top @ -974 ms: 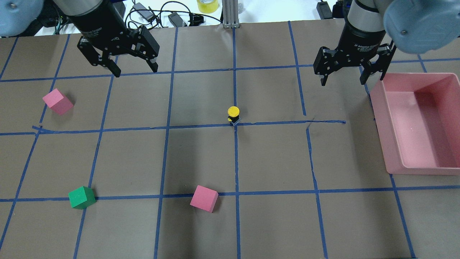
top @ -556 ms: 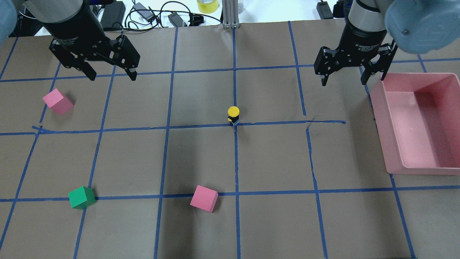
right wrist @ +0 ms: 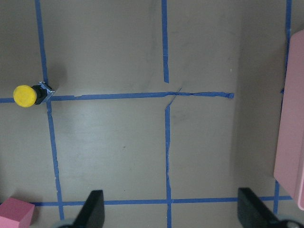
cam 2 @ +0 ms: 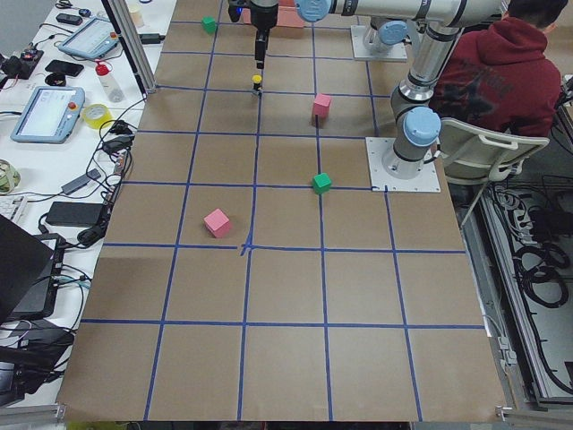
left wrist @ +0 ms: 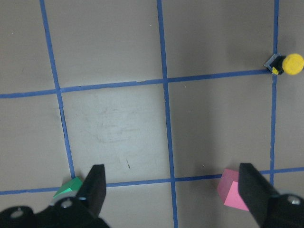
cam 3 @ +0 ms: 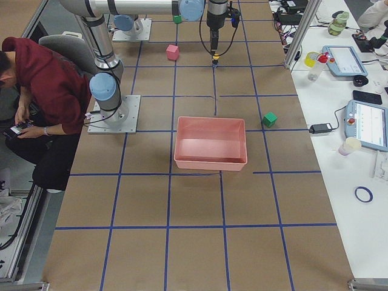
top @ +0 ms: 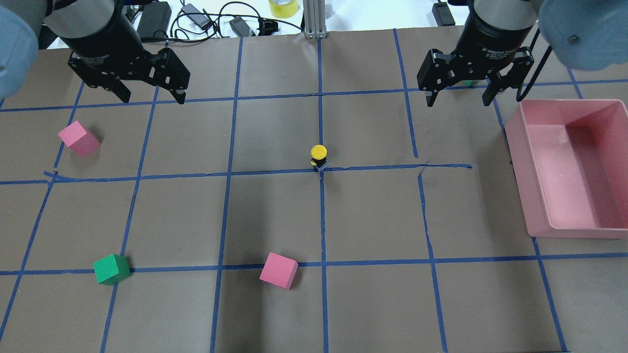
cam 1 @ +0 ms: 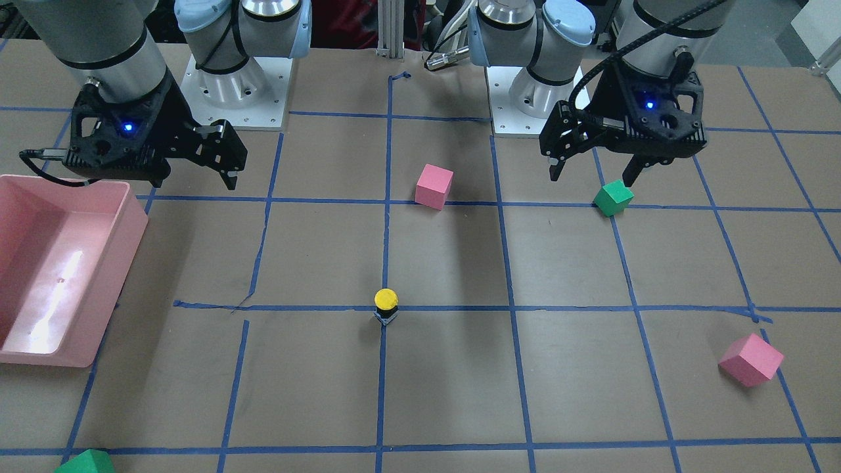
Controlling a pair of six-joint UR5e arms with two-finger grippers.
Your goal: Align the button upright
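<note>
Standing on a crossing of blue tape lines (top: 322, 169) at the middle of the brown paper-covered table (top: 373, 220) is the button (top: 319, 156), a small push-button with a round yellow cap on a black-and-grey blocky body. Its cap faces up and its body sits below on the crossing, so its long axis appears to run straight up from the table; it looks upright already, though a slight lean cannot be ruled out.

Both black two-finger grippers hang high above the table, empty, with fingers spread wide. The left gripper (top: 153, 98) is well apart from the crossing, to its left. Its wrist camera shows the button ahead and to the right. The right gripper (top: 458, 102) is well apart to the crossing's right, and its wrist camera shows the button ahead and to the left. Neither arm looks clearly nearer.

Bare paper surrounds the crossing on every side, so there seems to be room for fingers to descend around the body. A pink foam cube (top: 278, 270) lies on the robot's side of the crossing, a green cube (top: 112, 269) farther left of that, and another pink cube (top: 78, 138) far left. A shallow pink plastic tray (top: 569, 230) sits far right of the crossing.
</note>
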